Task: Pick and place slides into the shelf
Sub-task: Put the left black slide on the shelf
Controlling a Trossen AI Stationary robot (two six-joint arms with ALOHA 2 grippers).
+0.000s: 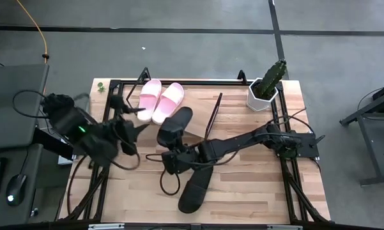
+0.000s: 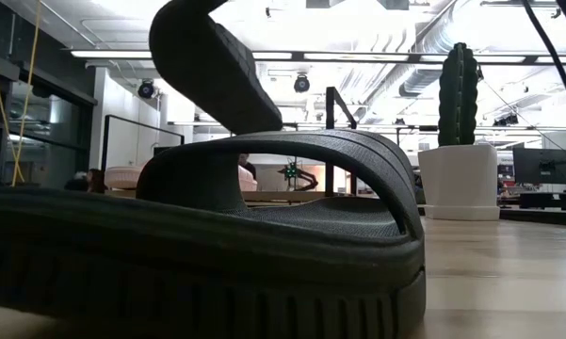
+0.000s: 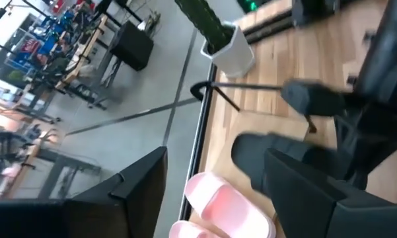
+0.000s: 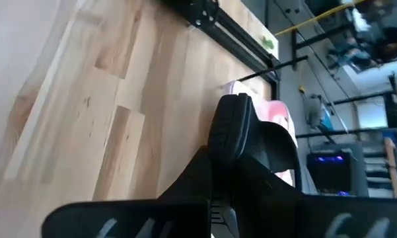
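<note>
**Right gripper lifts a black slide; left gripper stands released by the pink pair**

The right gripper [image 1: 170, 155] is clenched on a black slide [image 1: 174, 126], which juts away from its fingers toward the shelf [image 1: 207, 82] at the table's [image 1: 255, 191] far edge. In the low view that held slide [image 2: 212, 66] hangs tilted in the air. The second black slide [image 1: 196, 185] lies flat on the table just on the near side of the right gripper, filling the low view's foreground [image 2: 207, 245].

The left gripper [image 1: 129, 114] has its fingers spread and empty. The two pink slides [image 1: 161, 100] rest side by side on the shelf just beyond its fingertips, touching each other; the left wrist view shows them [image 3: 218, 211] beside the held black slide [image 3: 277, 162].

A potted cactus [image 1: 267, 86] stands well apart, beyond the right arm's elbow.
</note>
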